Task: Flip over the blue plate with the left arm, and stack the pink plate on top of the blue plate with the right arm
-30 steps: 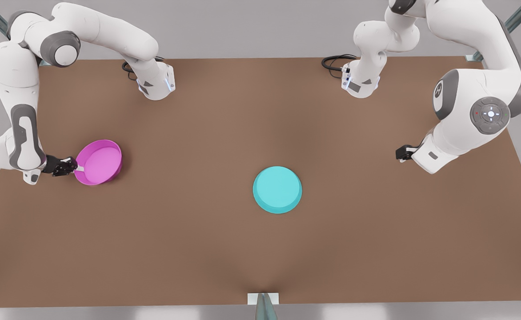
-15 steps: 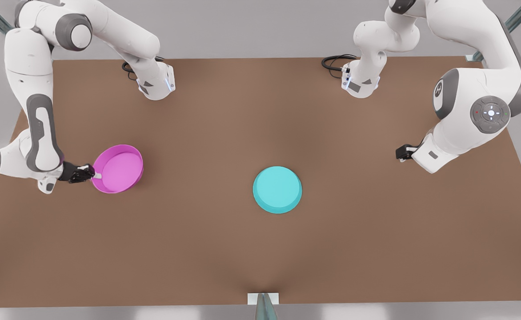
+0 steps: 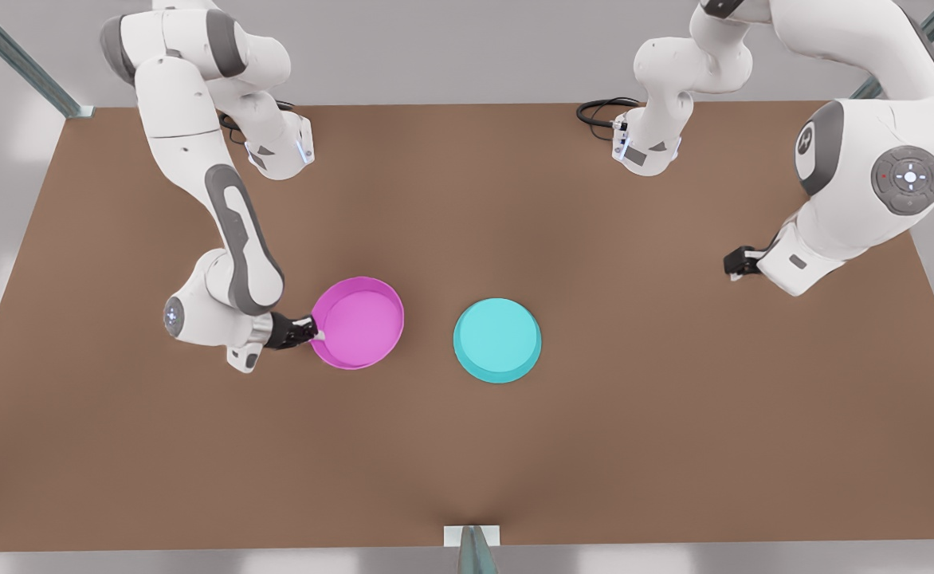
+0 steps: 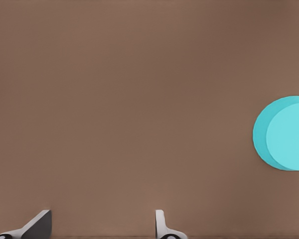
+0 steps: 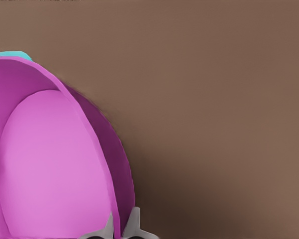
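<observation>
Near edge of table [image 3: 196,478]: bare brown board.
Blue plate [image 3: 497,340]: lies base-up mid-table; flip judged done.
Pink plate [image 3: 358,322]: just beside it, apart, rim pinched by right gripper [image 3: 308,331]; stacking remains.
Left gripper [image 3: 734,263]: waits far off; its wrist view shows fingers [image 4: 162,226] apart.
Right wrist view: rim clamped edgewise.

The brown worktop [image 3: 674,414] is carrying the blue plate [image 3: 497,340], which is lying rim-down near its middle, and both arm bases are sitting along its far edge.
</observation>
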Motion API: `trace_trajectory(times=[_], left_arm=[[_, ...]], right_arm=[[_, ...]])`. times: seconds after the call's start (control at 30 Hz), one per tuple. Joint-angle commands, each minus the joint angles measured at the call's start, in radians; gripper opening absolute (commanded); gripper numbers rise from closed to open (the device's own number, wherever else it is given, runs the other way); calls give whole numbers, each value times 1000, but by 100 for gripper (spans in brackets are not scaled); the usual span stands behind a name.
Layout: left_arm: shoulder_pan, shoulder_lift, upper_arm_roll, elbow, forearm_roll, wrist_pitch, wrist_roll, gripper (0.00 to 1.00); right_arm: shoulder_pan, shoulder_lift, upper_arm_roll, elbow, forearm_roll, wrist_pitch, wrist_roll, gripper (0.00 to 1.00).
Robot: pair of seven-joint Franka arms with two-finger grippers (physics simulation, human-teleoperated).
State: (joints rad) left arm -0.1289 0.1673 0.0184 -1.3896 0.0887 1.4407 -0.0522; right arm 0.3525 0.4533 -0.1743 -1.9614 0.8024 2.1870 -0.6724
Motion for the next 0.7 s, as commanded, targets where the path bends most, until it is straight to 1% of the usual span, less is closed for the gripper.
trace_trajectory(times=[0.0, 0.07, 0.1, 0.13, 0.2, 0.23, 0.3, 0.47, 0.6, 0.63, 0.67], left_arm=[[0, 0, 0, 0, -4, 0, 0, 100], [0, 0, 2, 1, -4, -6, -2, 100], [0, 0, 2, 0, -4, -13, -2, 100], [0, 0, 2, 0, -3, -14, -2, 100], [0, 0, 9, 0, -1, -14, -2, 100], [0, 0, 9, 0, -1, -14, -2, 100], [0, 0, 9, 0, -1, -16, -2, 100], [0, 0, 9, 0, 0, -16, -2, 100], [0, 1, 9, 0, 0, -16, -2, 100], [0, 1, 9, 0, 0, -16, -2, 100], [0, 1, 9, 0, 0, -14, -2, 100]], right_arm=[[11, 2, -5, 1, -2, 7, 8, 21], [193, 47, -108, 33, 142, 23, 48, 21], [247, 57, -134, 45, 188, 25, 60, 21], [312, 58, -154, 53, 198, 54, 137, 21], [416, 61, -160, 81, 213, 115, 296, 21], [442, 64, -160, 104, 213, 123, 361, 21], [499, 65, -159, 105, 215, 211, 467, 21], [591, 128, -159, 213, 210, 266, 671, 21], [622, 159, -159, 234, 205, 289, 725, 21], [622, 159, -159, 233, 201, 289, 722, 24], [622, 159, -159, 231, 199, 287, 722, 45]])
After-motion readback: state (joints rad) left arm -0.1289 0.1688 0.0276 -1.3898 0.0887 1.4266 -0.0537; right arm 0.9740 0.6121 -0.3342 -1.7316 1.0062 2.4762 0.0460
